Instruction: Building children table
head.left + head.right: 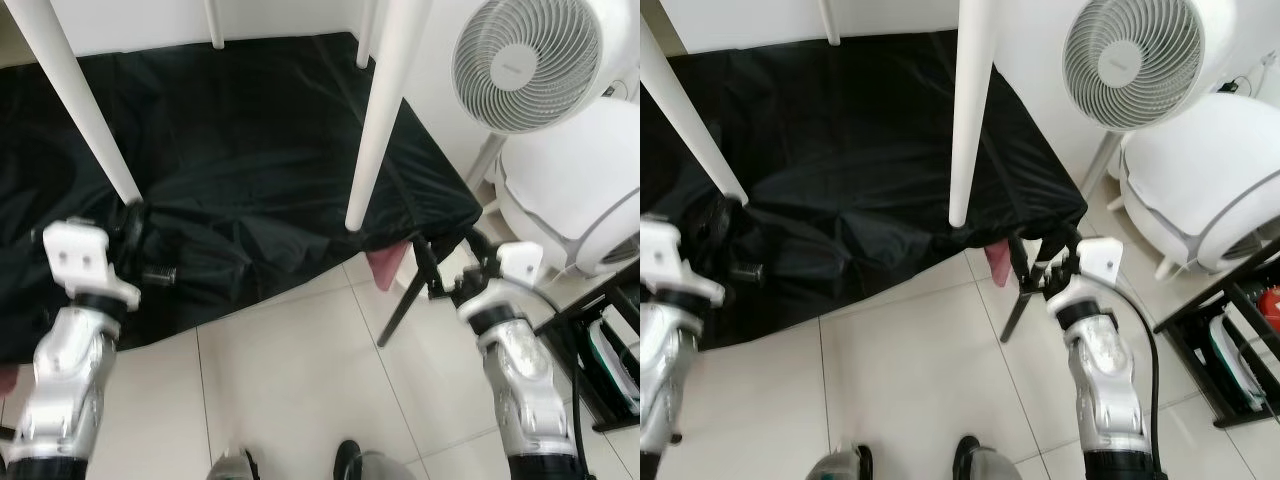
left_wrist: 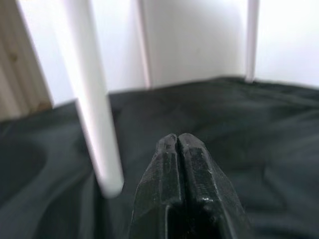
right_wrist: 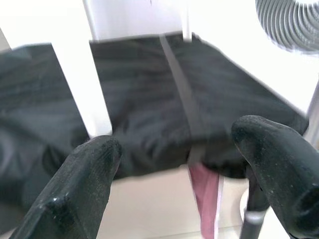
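Several white table legs stand on a black cloth point(image 1: 250, 150): one at the near left point(image 1: 85, 110), one at the near right point(image 1: 385, 110), and thinner ones behind. My left gripper point(image 1: 135, 235) hovers low beside the foot of the near left leg point(image 2: 94, 99); in the left wrist view its fingertips point(image 2: 178, 142) are pressed together with nothing between them. My right gripper point(image 1: 1040, 255) is open near the cloth's right corner, just right of the near right leg's foot point(image 3: 84, 74). Its two fingers point(image 3: 84, 184) spread wide and hold nothing.
A pink piece point(image 1: 388, 265) pokes out under the cloth's corner, beside a slanting black rod point(image 1: 405, 300). A white fan point(image 1: 525, 60) and a round white appliance point(image 1: 570, 180) stand at the right, with a black rack point(image 1: 610, 350) below. Pale tiled floor point(image 1: 300, 370) lies in front.
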Tool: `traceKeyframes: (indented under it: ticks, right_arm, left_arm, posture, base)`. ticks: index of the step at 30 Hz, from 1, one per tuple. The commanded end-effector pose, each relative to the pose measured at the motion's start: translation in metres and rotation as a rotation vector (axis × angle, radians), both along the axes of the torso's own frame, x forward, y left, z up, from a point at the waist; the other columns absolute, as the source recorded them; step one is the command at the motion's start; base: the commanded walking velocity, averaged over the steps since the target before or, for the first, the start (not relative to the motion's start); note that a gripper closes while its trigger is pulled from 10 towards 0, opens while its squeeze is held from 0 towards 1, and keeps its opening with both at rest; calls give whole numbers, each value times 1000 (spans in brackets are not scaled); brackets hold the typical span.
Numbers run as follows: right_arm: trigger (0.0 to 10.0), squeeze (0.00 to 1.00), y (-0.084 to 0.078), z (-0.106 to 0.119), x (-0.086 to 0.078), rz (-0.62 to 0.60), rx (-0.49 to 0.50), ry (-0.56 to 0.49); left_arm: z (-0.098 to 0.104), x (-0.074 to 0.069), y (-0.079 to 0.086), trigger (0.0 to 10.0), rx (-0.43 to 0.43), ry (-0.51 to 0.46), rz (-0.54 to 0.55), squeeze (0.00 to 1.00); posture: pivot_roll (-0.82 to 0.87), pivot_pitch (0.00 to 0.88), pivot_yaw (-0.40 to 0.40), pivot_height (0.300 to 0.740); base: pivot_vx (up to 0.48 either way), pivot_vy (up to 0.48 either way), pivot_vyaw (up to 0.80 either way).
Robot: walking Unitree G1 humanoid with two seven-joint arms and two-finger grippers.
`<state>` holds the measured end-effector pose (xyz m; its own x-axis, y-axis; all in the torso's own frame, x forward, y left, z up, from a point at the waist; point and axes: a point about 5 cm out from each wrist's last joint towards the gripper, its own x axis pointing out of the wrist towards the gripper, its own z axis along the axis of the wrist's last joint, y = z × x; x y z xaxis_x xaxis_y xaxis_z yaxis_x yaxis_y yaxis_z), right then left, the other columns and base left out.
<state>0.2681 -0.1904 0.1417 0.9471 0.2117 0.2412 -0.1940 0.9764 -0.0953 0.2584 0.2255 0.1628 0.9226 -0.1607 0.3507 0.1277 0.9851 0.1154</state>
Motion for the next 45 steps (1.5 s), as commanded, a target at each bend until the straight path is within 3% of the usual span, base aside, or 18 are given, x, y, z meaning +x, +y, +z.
traceKeyframes:
  ticks: [1,4,5,12,14,17,20,21,26,27,32,36,42,43,45]
  right_arm:
    - [10000,0,1,-8,-6,9,2,8]
    - [10000,0,-1,-11,-11,-5,12,20]
    - [10000,0,-1,-14,-19,-1,14,27]
    - [10000,0,0,-31,-34,-8,21,83]
    - [10000,0,-3,-43,-39,-27,12,112]
    - [10000,0,-5,-67,-42,-56,-3,174]
    - [10000,0,-5,-73,-43,-65,-7,193]
    - [10000,0,-8,-95,-46,-96,-29,266]
    - [10000,0,-12,-120,-50,-146,-32,371]
    - [10000,0,-15,-136,-55,-180,-37,446]
    - [10000,0,-24,-158,-63,-243,-65,559]
    - [10000,0,-36,-185,-79,-344,-130,707]
    - [10000,0,-38,-196,-88,-352,-152,784]
    - [10000,0,-37,-205,-96,-365,-127,857]
    - [10000,0,-37,-208,-99,-366,-109,884]
  left_arm:
    - [0,-8,-8,10000,41,-13,-85,0]
    - [-3,-16,-12,10000,50,-2,-113,0]
    - [-8,-26,-15,10000,77,7,-135,0]
    - [-26,-41,-23,10000,70,64,-170,0]
    - [-42,-49,-30,10000,105,94,-205,0]
    - [-80,-55,-31,10000,135,220,-219,0]
    - [-90,-56,-30,10000,140,259,-223,0]
    - [-115,-57,-26,10000,158,351,-192,0]
    - [-143,-54,-18,10000,161,467,-112,0]
    - [-159,-54,-13,10000,128,552,-49,0]
    - [-174,-53,-9,10000,106,641,16,0]
    - [-198,-56,-8,10000,94,783,95,0]
    - [-210,-58,-7,10000,64,874,156,0]
    - [-216,-59,-9,10000,66,928,179,0]
    - [-218,-60,-9,10000,66,946,188,0]
  posture:
    - [112,124,8,740]
    - [128,128,-5,740]
    - [131,130,-7,740]
    - [131,127,-13,740]
    - [129,125,-12,740]
    - [113,114,-2,740]
    - [113,114,-2,740]
    - [107,109,4,740]
    - [106,108,3,740]
    - [110,109,-2,740]
    - [112,113,-15,740]
    - [109,114,-25,740]
    - [108,115,-25,740]
    - [108,115,-25,740]
    - [102,115,-20,740]
  base:
    - [0,0,0]
    - [0,0,0]
    - [0,0,0]
    - [0,0,0]
    - [0,0,0]
    - [0,0,0]
    - [0,0,0]
    - [0,0,0]
    - [0,0,0]
    - [0,0,0]
    - [0,0,0]
    - [0,0,0]
    - [0,0,0]
    - [0,0,0]
    - [0,0,0]
